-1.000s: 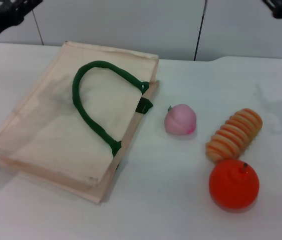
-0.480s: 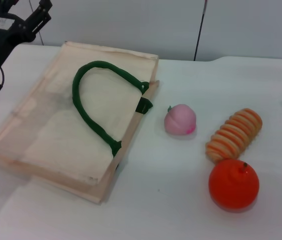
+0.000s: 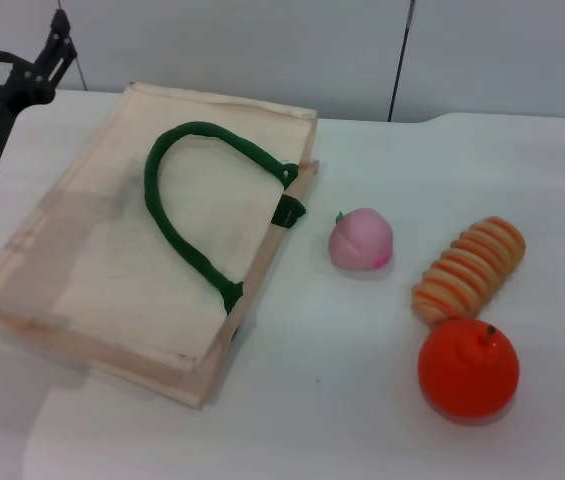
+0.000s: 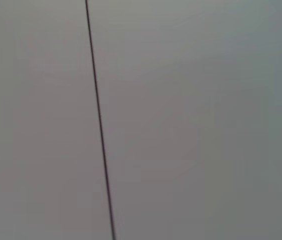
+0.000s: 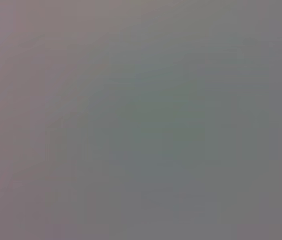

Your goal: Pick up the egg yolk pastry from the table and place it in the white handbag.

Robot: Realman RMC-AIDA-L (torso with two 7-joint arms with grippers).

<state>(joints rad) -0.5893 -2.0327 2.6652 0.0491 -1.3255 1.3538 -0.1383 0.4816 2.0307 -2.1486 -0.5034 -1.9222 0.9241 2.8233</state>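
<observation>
Nearest the camera, a glossy round orange fruit sits on the white table, touching the orange-and-cream ridged roll just behind it. A pink peach-like ball lies apart, between the roll and the bag. The large flat cream fabric handbag lies on its side, mouth toward the foods, probably so something can be slid in; its thick dark green looped handle rests on top. No pale beige egg yolk pastry shows anywhere on the table; can't tell whether it is inside the bag or out of view. Far back on the left, the left gripper hangs raised off to the left of the bag, fingers spread wide, holding nothing. Right gripper not visible; both wrist views show only blank wall.
</observation>
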